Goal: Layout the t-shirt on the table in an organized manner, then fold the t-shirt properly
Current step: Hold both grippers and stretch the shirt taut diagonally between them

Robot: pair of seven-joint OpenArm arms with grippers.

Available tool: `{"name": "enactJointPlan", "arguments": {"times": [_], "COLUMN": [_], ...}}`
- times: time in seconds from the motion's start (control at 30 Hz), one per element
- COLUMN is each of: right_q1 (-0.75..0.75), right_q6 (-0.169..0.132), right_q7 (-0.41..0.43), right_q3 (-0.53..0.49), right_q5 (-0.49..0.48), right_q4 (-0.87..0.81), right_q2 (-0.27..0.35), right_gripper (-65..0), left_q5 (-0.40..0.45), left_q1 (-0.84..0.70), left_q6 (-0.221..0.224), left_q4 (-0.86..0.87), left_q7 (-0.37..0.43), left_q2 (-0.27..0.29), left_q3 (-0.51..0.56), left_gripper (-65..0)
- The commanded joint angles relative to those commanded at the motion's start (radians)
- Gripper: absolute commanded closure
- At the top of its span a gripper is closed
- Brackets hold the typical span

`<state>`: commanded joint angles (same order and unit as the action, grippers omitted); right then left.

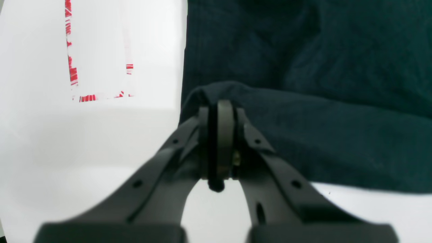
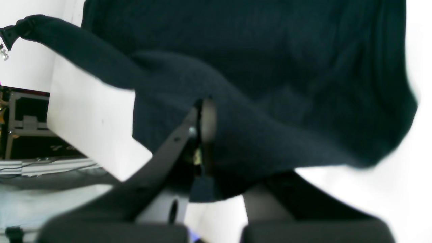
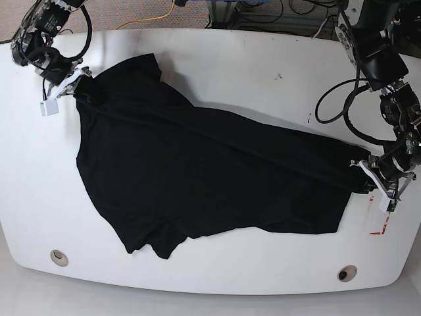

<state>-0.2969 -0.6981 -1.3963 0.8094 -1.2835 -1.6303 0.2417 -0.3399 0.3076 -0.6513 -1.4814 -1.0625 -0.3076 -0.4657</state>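
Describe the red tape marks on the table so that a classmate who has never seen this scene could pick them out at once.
Start at the white table and follow the black t-shirt to the end pinched by the left gripper. Just beyond that gripper, near the table's edge, lie the red tape marks. They are the only red on the white tabletop, thin strokes unlike the round grommet hole nearby.

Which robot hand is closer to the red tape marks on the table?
The left. The left gripper, pinching the t-shirt edge, sits just above the red tape marks in the base view. The right gripper grips the shirt far across the table.
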Motion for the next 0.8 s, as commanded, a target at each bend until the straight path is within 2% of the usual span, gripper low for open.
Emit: {"name": "enactJointPlan", "arguments": {"times": [0.17,0.33,0.47,0.7,0.8], "right_q1": [-0.071,-0.126,-0.164,-0.222,-0.245], "right_q6": [0.0,0.0,0.0,0.0,0.0], "right_q7": [0.0,0.0,0.0,0.0,0.0], "right_q3": [-0.003,-0.006,-0.068,-0.137,-0.147], "right_q5": [-0.094,-0.147,-0.198,-0.2,-0.2], "right_q4": [-0.002,-0.002,-0.002,-0.002,-0.002], "right_q2": [-0.002,0.005,0.031,0.057,0.083], "right_gripper": [0.0,0.0,0.0,0.0,0.0], "left_q5": [-0.003,-0.003,-0.003,-0.003,-0.003], "left_q1": [-0.021,-0.061,-0.101,-0.167,-0.183], "left_q6": [-0.002,-0.002,-0.003,-0.003,-0.005], "left_q4": [-0.005,-0.034,-0.078,-0.146,-0.169], "left_q7": [0.0,0.0,0.0,-0.002,-0.031], "left_q2": [-0.011,-0.014,-0.015,-0.014,-0.017], "left_q3": [-0.002,-0.003,-0.003,-0.003,-0.003], "left_gripper": [0.0,0.0,0.0,0.0,0.0]}}
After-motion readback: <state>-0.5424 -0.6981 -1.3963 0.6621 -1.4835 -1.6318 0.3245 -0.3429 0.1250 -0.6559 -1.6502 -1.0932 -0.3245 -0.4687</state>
